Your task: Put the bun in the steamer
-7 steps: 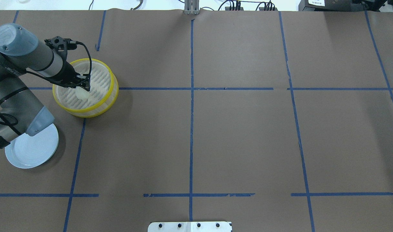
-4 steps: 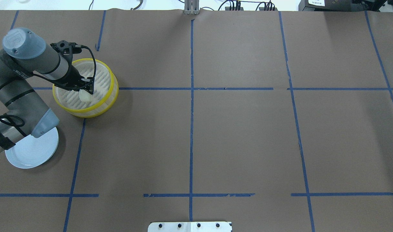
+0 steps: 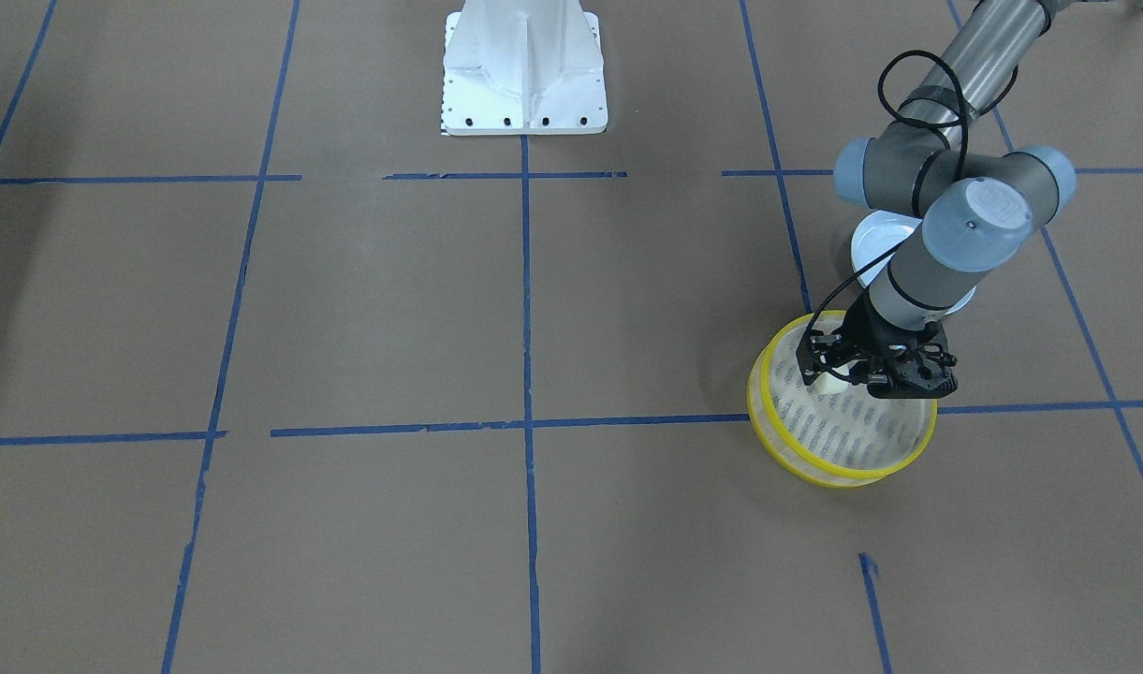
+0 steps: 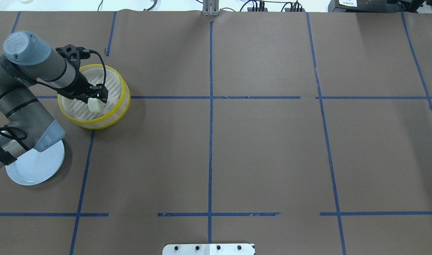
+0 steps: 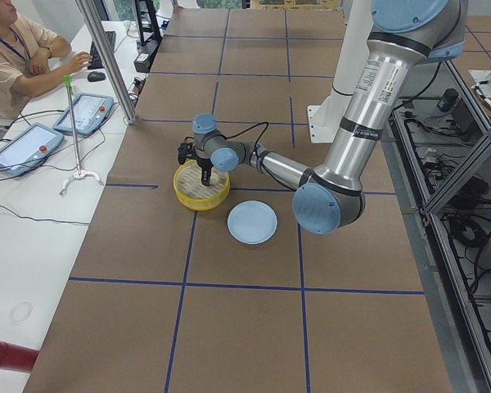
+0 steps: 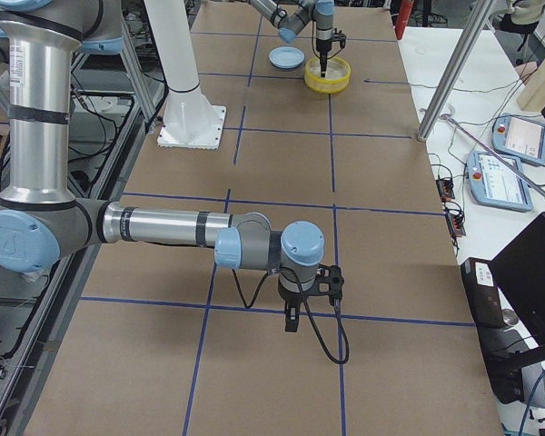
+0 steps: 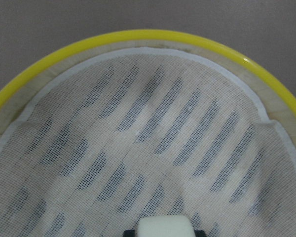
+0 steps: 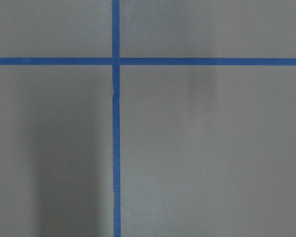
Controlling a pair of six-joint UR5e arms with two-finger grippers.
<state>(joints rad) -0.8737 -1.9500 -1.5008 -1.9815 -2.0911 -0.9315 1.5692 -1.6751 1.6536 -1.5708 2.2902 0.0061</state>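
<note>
The left pincer (image 4: 96, 98) hangs inside the steamer (image 4: 126, 98), which stands near the table's left end, toward the corner on the operators' edge. The bun (image 4: 94, 105) is inside the yellow rim, a little toward the robot's edge from the basket's middle. The left wrist view shows the bun (image 7: 165, 227) with a dark jaw at each side, and the pincer is opening to let it go. No view settles whether the bun's underside touches the mesh liner (image 7: 153, 128).

That doubt is the main hazard. If the bun is let go while above the base, the soft lump could bounce or roll against the near wall. If it is pushed lower than needed, it would be squashed, or the light basket nudged along the table. The bun may also cling to one jaw when they part and be lifted out as the arm rises. A jaw tip could snag the liner and drag it. The blue plate (image 4: 42, 166) lies under the arm's elbow, so a low retreat might clip it.

The right pincer (image 6: 293, 318) shows only in the side view; it is wide open.
</note>
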